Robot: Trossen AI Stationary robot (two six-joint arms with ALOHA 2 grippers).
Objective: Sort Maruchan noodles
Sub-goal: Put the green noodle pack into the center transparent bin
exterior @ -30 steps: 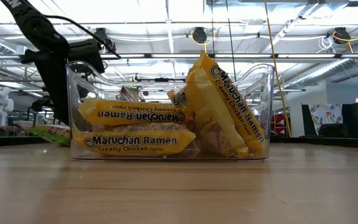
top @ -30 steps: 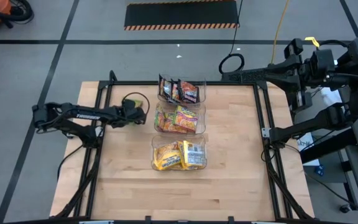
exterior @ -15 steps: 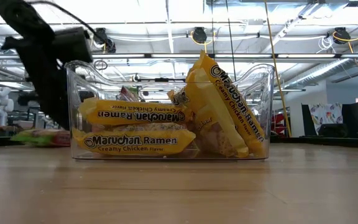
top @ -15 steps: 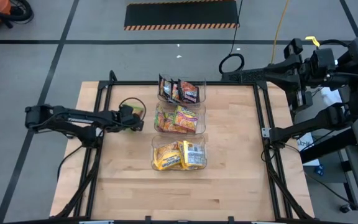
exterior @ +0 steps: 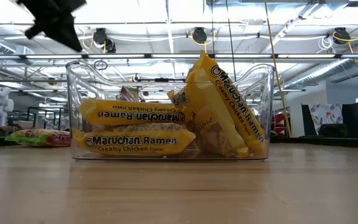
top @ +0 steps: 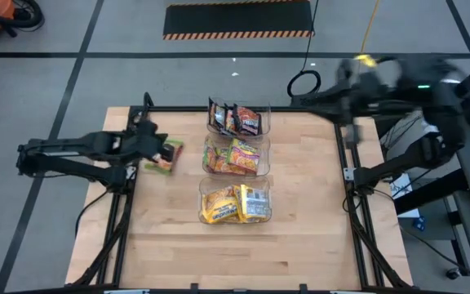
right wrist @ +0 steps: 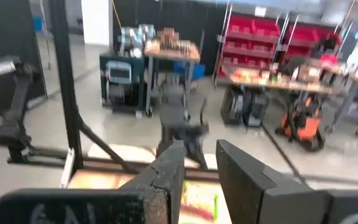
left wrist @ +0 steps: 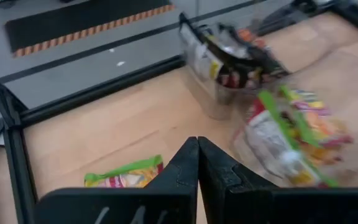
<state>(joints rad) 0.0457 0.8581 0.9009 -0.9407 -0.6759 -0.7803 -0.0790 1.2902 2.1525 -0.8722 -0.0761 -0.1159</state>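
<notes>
Three clear bins stand in a row at mid-table. The far bin holds dark Maruchan noodles packets, the middle bin green-yellow ones, and the near bin yellow ones. One green-yellow packet lies flat on the table left of the middle bin, also in the left wrist view as the packet. My left gripper hovers shut above it, touching nothing. My right gripper is open, high over the table's far right corner.
A black frame runs round the wooden table top. Bare wood lies near the front edge and to the right of the bins. Beyond the table stand shelves and carts.
My left gripper has gone up and drawn back toward the table's left edge, staying shut. The green-yellow packet has slid a little toward the left edge and now lies uncovered on the table. My right arm has swung toward the table's left.
</notes>
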